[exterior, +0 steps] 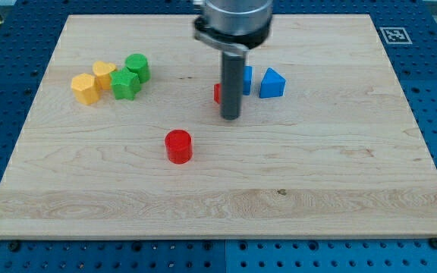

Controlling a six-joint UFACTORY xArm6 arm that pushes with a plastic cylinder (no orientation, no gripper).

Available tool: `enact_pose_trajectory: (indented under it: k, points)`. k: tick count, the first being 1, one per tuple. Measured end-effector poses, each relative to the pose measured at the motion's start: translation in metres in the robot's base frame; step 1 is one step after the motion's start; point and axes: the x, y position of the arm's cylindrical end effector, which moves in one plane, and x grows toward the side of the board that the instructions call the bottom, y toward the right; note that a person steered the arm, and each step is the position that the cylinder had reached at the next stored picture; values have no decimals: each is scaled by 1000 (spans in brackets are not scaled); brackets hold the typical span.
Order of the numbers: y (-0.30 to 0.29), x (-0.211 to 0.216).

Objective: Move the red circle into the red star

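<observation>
The red circle [178, 145] sits on the wooden board a little left of centre. The red star [217, 93] is mostly hidden behind my rod, with only a red sliver showing at the rod's left side. My tip [231, 117] rests on the board just below the star, up and to the right of the red circle, with a clear gap to the circle.
A blue block [246, 80] sits partly behind the rod and a blue triangle [271, 83] lies to its right. At the upper left are two yellow blocks [86, 89] [103, 73], a green block [125, 84] and a green circle [137, 67]. A tag marker [395, 35] is at the top right.
</observation>
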Motion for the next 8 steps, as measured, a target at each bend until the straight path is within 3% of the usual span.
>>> enact_pose_trajectory:
  k: [1,2,3,4,8]
  points:
    - [-43,6]
    - [-90,47]
    - [-102,100]
    - [-89,123]
    - [-32,77]
